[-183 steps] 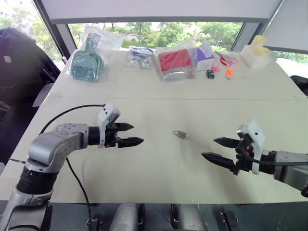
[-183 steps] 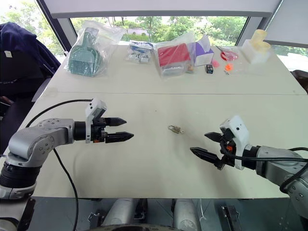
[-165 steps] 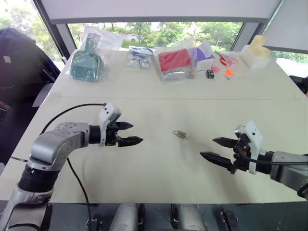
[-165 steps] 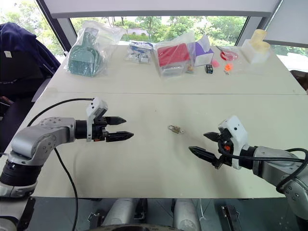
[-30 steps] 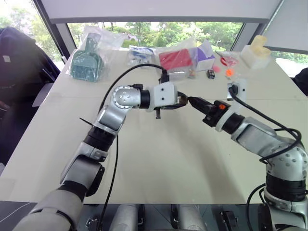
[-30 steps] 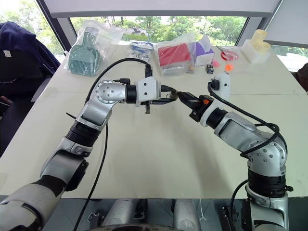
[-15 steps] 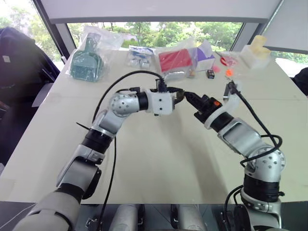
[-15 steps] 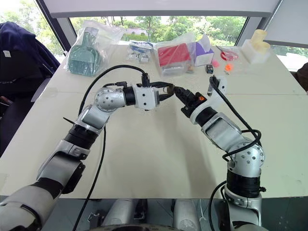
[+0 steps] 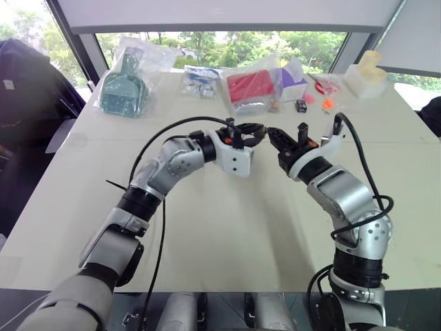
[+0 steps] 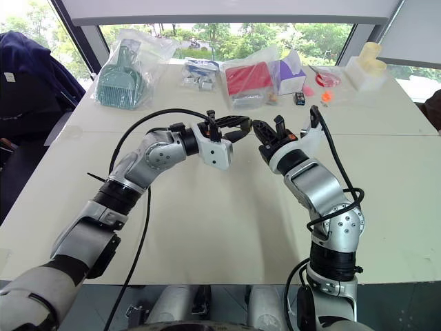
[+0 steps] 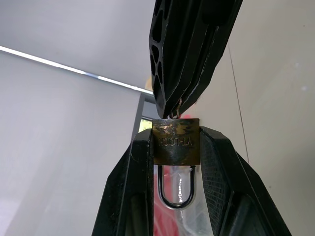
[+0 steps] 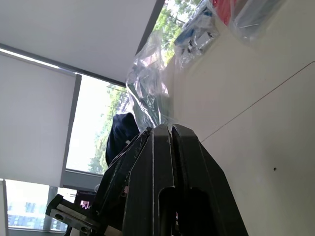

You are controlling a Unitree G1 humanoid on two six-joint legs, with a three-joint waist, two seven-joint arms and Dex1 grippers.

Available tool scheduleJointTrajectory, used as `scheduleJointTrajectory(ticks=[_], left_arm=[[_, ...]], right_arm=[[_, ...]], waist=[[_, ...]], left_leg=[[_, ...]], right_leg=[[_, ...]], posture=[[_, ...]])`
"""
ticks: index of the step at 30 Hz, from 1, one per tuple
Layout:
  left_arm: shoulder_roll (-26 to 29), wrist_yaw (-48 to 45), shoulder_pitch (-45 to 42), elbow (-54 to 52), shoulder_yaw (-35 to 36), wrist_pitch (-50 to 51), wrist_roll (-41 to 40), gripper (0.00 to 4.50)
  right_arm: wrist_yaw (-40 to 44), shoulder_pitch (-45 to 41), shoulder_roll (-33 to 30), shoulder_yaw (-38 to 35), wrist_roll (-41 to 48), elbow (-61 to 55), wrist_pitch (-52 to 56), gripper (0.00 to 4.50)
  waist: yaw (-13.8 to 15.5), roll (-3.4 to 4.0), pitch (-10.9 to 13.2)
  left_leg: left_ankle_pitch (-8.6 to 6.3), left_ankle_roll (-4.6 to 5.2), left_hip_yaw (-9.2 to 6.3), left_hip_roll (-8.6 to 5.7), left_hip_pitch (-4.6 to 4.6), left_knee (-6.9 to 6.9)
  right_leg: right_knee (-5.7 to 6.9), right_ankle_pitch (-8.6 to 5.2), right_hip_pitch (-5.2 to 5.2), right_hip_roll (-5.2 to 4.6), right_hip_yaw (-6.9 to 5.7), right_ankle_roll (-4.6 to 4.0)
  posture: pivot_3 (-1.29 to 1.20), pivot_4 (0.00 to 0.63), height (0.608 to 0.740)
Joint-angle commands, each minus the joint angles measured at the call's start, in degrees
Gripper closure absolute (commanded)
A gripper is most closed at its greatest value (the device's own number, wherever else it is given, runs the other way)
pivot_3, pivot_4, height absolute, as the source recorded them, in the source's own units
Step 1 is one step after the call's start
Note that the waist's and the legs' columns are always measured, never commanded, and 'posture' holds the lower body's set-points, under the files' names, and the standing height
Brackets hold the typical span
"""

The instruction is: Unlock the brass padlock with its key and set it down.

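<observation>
The brass padlock [image 11: 175, 142] is up in the air over the table's middle, clamped between the two fingers of my left gripper [image 9: 259, 131], its silvery shackle [image 11: 174, 196] pointing back toward the wrist. My right gripper [image 9: 271, 133] meets it tip to tip from the other side. Its shut fingers [image 11: 187, 59] press on the padlock's end face. Of the key, just a silvery sliver [image 11: 176, 114] shows between those fingertips. In the right wrist view the right fingers [image 12: 165, 147] lie flat together.
Along the table's [image 9: 227, 227] far edge lie a bagged green dustpan [image 9: 122, 93], a bagged red item [image 9: 249, 88], a purple box [image 9: 293, 81], a small black box [image 9: 301, 105] and a cream block [image 9: 364, 79]. A dark jacket [image 9: 27, 89] hangs at the left.
Six seconds ago the padlock lay on the table between two open, parted grippers. Over the last second both wrists have rolled while the gripper tips stayed together on the padlock.
</observation>
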Motion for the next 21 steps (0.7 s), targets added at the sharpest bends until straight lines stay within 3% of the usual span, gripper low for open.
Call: scheduleJointTrajectory(ticks=[1,7,11,21], left_arm=[[0.23,-2.09,-3.14,-0.46,1.69,-1.14,-6.17,3.79],[1.25,-3.54,-5.45,2.72,1.33,-2.66,-8.34,3.79],[1.38,-3.44,-5.64,3.32,1.15,-3.97,-9.01,3.79],[1.32,-6.24,-2.8,-1.14,-0.1,-5.28,-10.33,3.79]], right_arm=[[8.21,1.05,-8.45,-0.65,-9.88,-1.45,2.07,4.46],[27.66,3.25,-22.04,-0.6,-15.09,-3.82,7.19,1.64],[31.47,3.84,-23.76,-0.06,-18.14,-3.35,8.17,1.64],[35.47,0.63,-20.75,1.97,-21.12,-3.08,9.54,1.64]], waist=[[0.06,0.0,0.0],[-0.07,0.0,0.0],[-0.07,0.0,0.0],[0.11,0.0,0.0]], left_leg=[[0.0,0.0,0.01,0.0,0.0,0.0],[-0.01,0.02,0.01,0.0,0.0,-0.01],[0.0,0.01,0.02,0.09,0.06,-0.05],[0.02,-0.04,0.02,0.09,0.05,-0.04]], right_leg=[[0.0,0.0,0.0,0.0,0.0,0.0],[-0.06,0.0,0.0,-0.01,0.01,0.0],[-0.03,0.0,0.0,0.07,0.02,0.0],[-0.03,0.0,0.01,0.07,0.01,0.01]], posture=[[0.0,0.15,0.74],[0.0,0.15,0.74],[0.0,0.15,0.74],[0.0,0.15,0.74]])
